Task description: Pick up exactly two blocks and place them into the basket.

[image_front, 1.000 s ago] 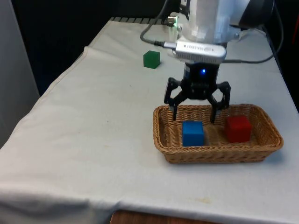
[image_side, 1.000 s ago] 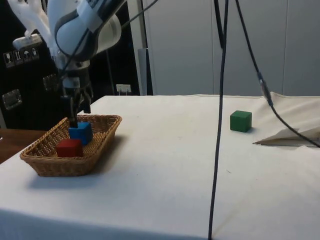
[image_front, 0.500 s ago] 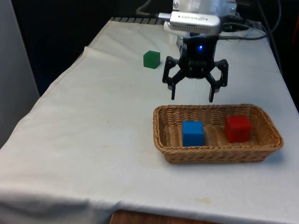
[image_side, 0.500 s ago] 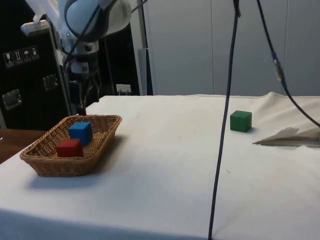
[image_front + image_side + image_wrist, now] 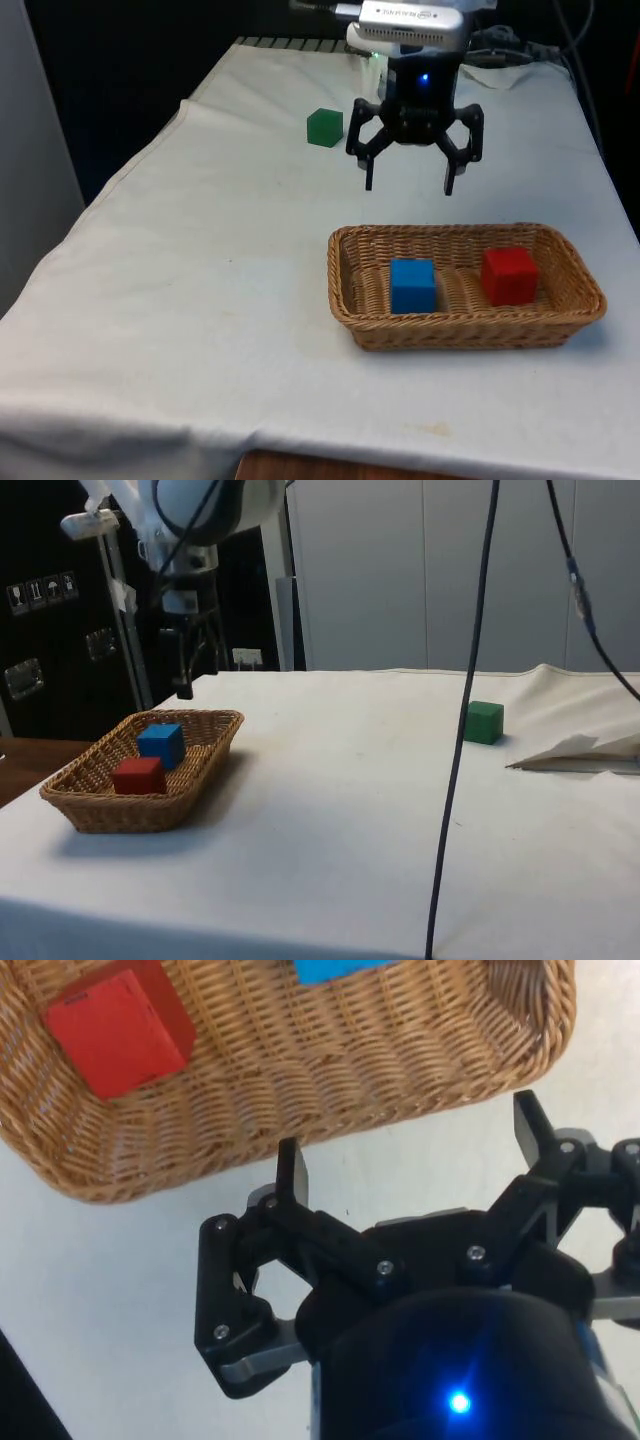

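Two blocks sit in the wicker basket point(image 5: 350, 290), which rests near the table's point(image 5: 200, 300) near edge, toward the front view's right, its long axis running along that edge. One blue block point(image 5: 412, 285) stands in the basket's half toward the front view's left, one red block point(image 5: 509, 275) in the other half, and they are apart from each other. Wide bare cloth stretches from the basket to the table's edge on the front view's left. Beyond the basket's far rim the gripper point(image 5: 409, 183) hangs above the cloth, its fingers point(image 5: 292, 1172) spread wide with nothing between them. Farther still, one green block point(image 5: 324, 127) stands alone toward the table's far end, well apart from the basket.
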`<state>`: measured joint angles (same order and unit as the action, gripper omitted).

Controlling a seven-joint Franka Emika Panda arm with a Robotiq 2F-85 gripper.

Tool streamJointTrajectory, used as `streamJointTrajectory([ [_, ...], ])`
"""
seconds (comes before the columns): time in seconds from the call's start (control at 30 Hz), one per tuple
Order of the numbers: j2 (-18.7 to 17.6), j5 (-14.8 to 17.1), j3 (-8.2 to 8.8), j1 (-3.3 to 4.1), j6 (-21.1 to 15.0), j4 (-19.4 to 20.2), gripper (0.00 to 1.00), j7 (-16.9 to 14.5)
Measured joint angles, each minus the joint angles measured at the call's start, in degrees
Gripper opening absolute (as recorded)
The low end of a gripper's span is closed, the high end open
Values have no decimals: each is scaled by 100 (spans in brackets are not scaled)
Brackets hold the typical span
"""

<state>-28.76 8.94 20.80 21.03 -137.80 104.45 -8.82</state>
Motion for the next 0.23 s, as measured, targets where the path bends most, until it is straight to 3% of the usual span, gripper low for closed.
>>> streamJointTrajectory([
  [0.23,201,-23,-11,11,-86,252,100,11],
])
